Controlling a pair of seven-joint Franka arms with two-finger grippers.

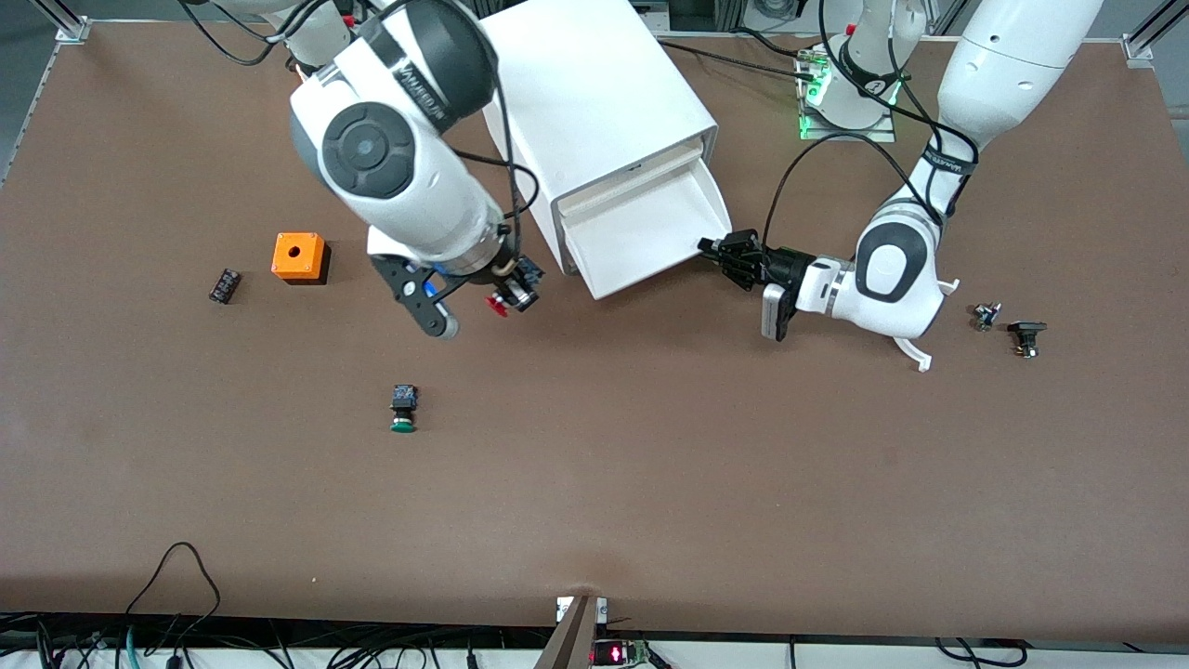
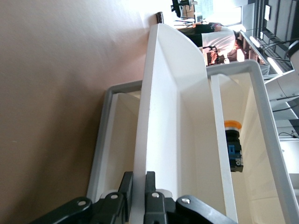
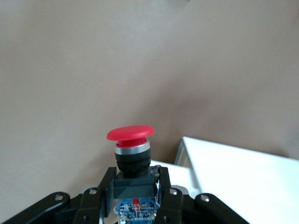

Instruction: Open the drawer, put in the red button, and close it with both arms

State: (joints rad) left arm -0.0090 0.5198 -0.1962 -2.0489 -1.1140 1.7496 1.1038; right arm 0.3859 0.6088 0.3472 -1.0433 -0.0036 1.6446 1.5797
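The white cabinet (image 1: 594, 102) stands at the robots' side of the table, its middle drawer (image 1: 650, 237) pulled out. My left gripper (image 1: 720, 253) is shut on the drawer's corner wall at the left arm's end; in the left wrist view its fingers (image 2: 152, 191) clamp the thin white panel (image 2: 154, 116). My right gripper (image 1: 506, 295) is shut on the red button (image 1: 499, 305) and holds it over the table beside the drawer's other end. In the right wrist view the red button (image 3: 131, 140) stands cap up in the gripper (image 3: 135, 186), with the drawer's white edge (image 3: 243, 177) close by.
A green-capped button (image 1: 403, 409) lies nearer the front camera. An orange box (image 1: 298, 256) and a small black part (image 1: 224, 284) lie toward the right arm's end. Two small parts (image 1: 986, 316) (image 1: 1026, 336) lie toward the left arm's end. An orange-capped button (image 2: 233, 149) shows inside the cabinet.
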